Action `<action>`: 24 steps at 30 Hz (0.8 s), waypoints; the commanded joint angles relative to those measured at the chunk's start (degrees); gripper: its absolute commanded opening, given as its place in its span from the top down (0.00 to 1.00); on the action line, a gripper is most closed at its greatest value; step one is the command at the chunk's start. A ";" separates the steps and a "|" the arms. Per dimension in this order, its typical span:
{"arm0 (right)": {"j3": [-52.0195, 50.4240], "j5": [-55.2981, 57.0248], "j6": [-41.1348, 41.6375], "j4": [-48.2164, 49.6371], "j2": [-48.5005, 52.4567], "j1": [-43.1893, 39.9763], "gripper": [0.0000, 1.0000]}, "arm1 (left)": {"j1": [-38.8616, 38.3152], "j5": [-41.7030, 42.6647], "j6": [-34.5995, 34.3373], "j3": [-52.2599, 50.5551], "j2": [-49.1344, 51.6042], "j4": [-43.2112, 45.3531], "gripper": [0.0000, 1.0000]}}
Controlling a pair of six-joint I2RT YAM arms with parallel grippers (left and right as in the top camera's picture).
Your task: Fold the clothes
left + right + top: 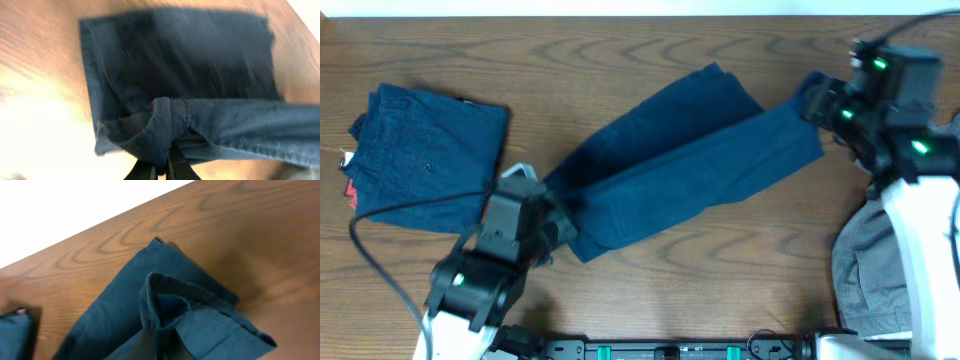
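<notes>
Dark navy shorts (690, 160) are held up, stretched over the middle of the wooden table. My left gripper (558, 222) is shut on their lower left end; the bunched fabric (165, 135) shows between its fingers (162, 167). My right gripper (817, 105) is shut on the upper right end, where a fold of fabric (167, 315) rises from its fingers (165, 355). A second pair of navy shorts (425, 155) lies folded at the far left, with a red-and-white label (349, 185) at its left edge.
A grey garment (870, 270) lies heaped at the right edge by the right arm's base. A black cable (390, 215) runs across the left shorts. The table's far edge (100, 220) is close behind the right gripper.
</notes>
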 commanded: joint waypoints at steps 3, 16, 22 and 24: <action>1.95 9.57 -3.17 7.19 9.07 2.62 0.99 | 0.90 -14.08 -3.89 -1.01 9.97 2.91 0.93; 1.92 8.28 -3.10 26.03 27.71 7.10 0.99 | 4.96 -18.12 -8.13 -1.01 32.00 15.98 0.92; 1.92 3.63 -2.95 38.64 32.54 8.72 0.51 | 7.37 -18.08 -8.11 -0.98 36.24 22.34 0.50; 1.95 4.42 -3.23 37.79 32.39 8.28 0.46 | 8.98 -17.49 -7.74 -0.76 35.85 23.26 0.45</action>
